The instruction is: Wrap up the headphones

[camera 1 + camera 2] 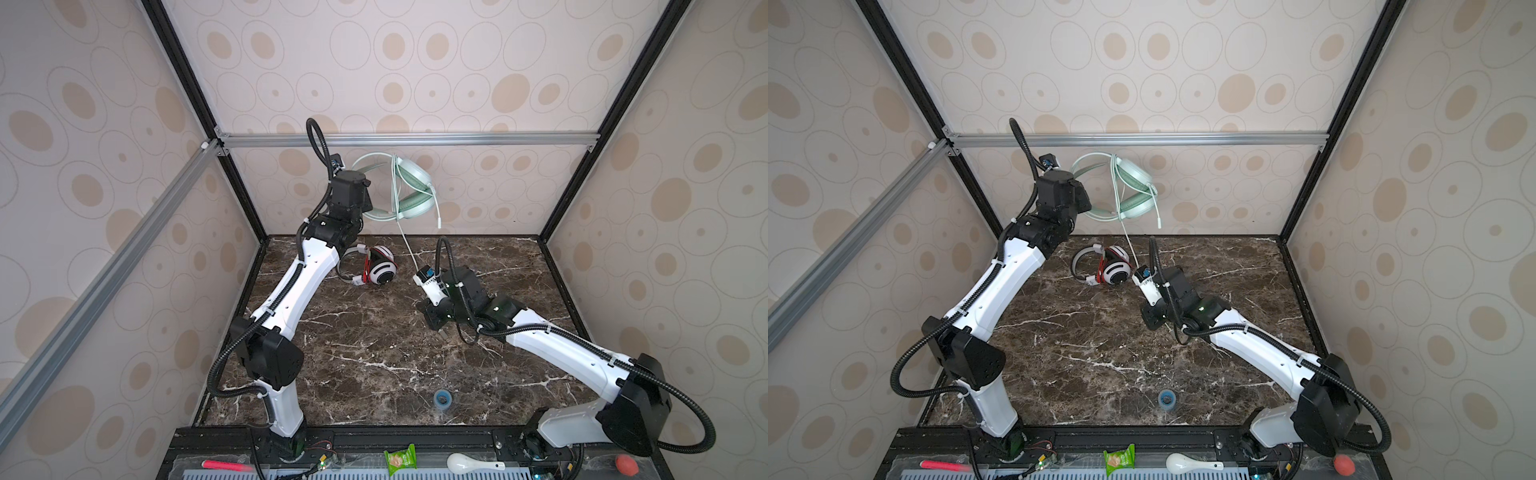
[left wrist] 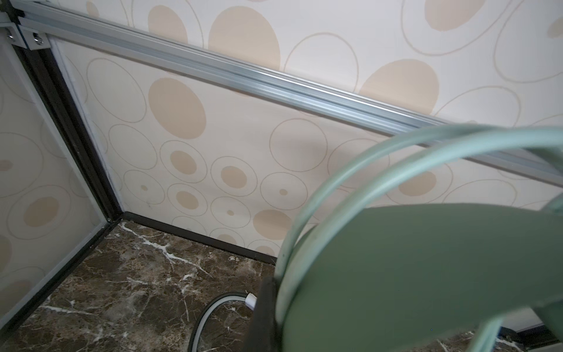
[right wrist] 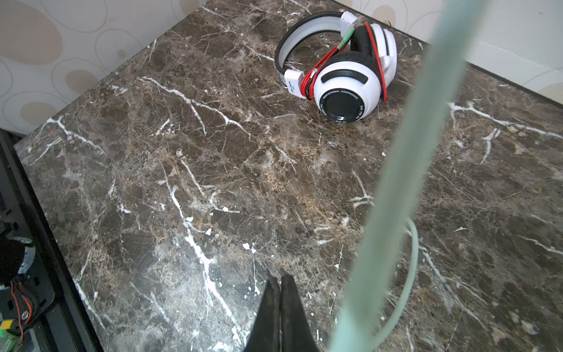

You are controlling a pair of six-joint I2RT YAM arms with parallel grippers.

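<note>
Farthest from us, the mint green headphones (image 2: 411, 274) hung aloft, headband pinched in the closed left gripper (image 1: 368, 199). The white headphones (image 3: 350, 85) lay on the table (image 1: 374, 353), red cord (image 3: 307, 76) wound round them. The right gripper (image 3: 280, 289) was shut beside the mint cord (image 1: 409, 249), not visibly on it. We judged it should regrip there and wind snug turns.

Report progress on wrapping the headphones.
Done: the white headphones lie on the table, red cord wound around them. In hand: the left claw holds the mint green headphones aloft, green cord partly looped, a length trailing past the shut right claw. Left: winding that remainder.
</note>
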